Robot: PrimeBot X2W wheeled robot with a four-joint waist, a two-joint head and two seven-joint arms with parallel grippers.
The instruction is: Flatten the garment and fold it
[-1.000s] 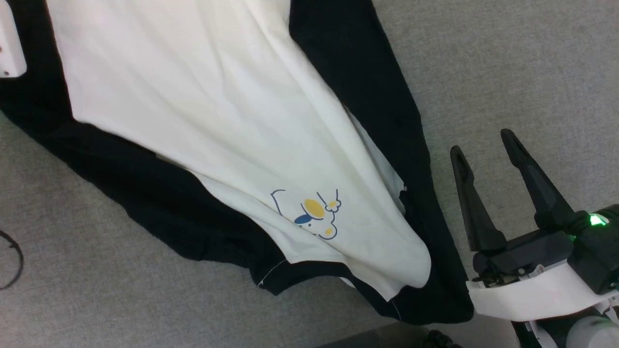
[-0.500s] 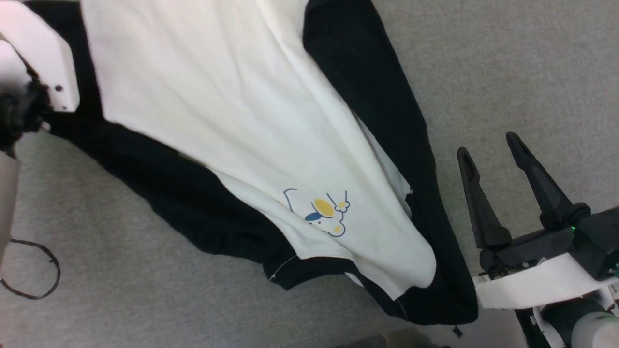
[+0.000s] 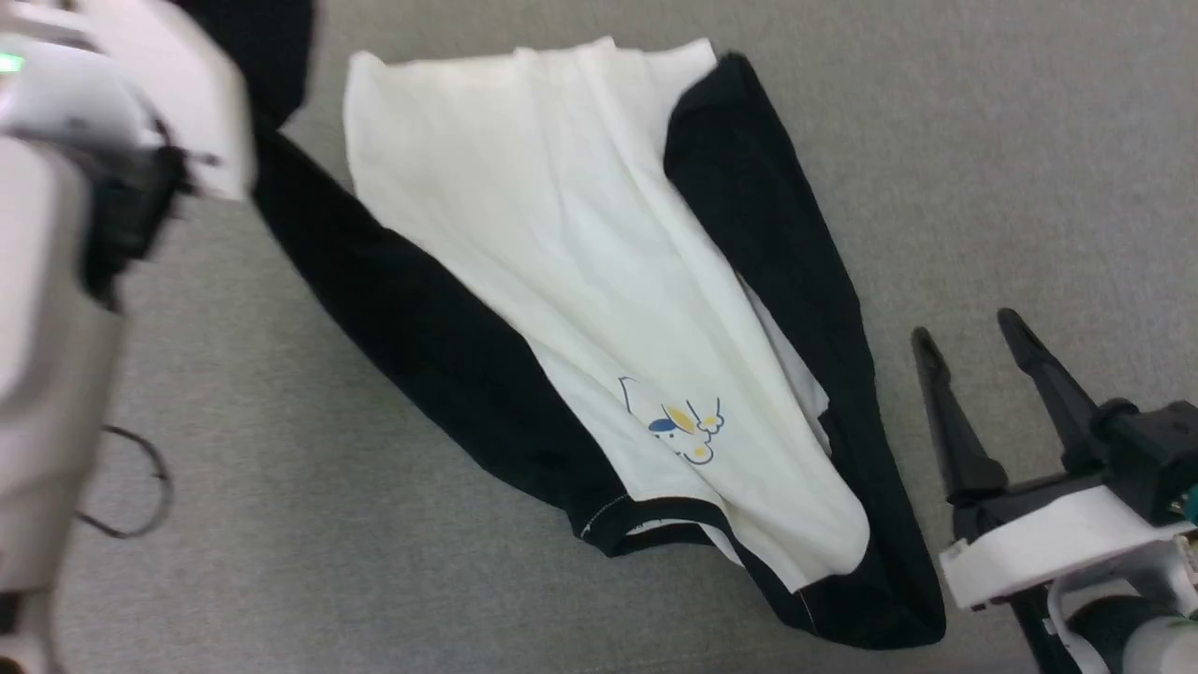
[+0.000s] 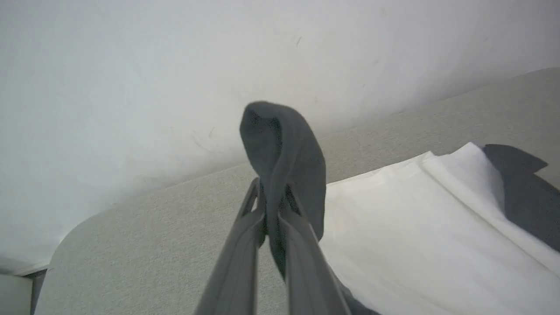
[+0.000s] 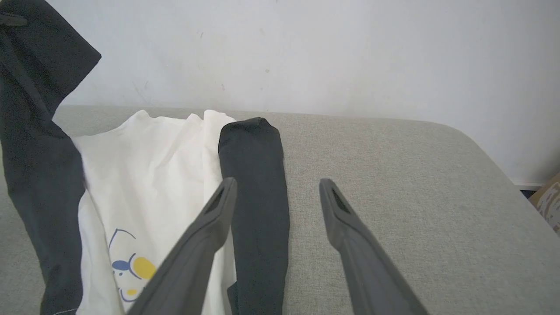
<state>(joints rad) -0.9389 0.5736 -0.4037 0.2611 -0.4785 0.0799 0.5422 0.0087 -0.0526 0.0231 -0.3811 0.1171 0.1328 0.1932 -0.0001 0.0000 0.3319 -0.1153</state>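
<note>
The garment [image 3: 562,234], a white T-shirt with black sleeves and a small yellow-and-blue print [image 3: 683,431], lies crumpled in a narrow wedge on the grey surface. In the left wrist view my left gripper [image 4: 273,192] is shut on a fold of its black sleeve [image 4: 284,140], held above the surface. The left arm [image 3: 84,187] shows blurred at the head view's upper left, with the lifted sleeve [image 3: 281,56] beside it. My right gripper [image 3: 964,325] stands open and empty just right of the garment's other black sleeve [image 5: 258,197], without touching it.
A grey padded table [image 3: 983,140] carries everything and ends at a white wall [image 5: 306,52]. A black cable loop [image 3: 154,496] lies at the left. A cardboard box [image 5: 547,201] sits beyond the table's rounded right edge.
The camera has pulled back. My left arm has come into view at the upper left, and the black sleeve rises with it. The right gripper stays open.
</note>
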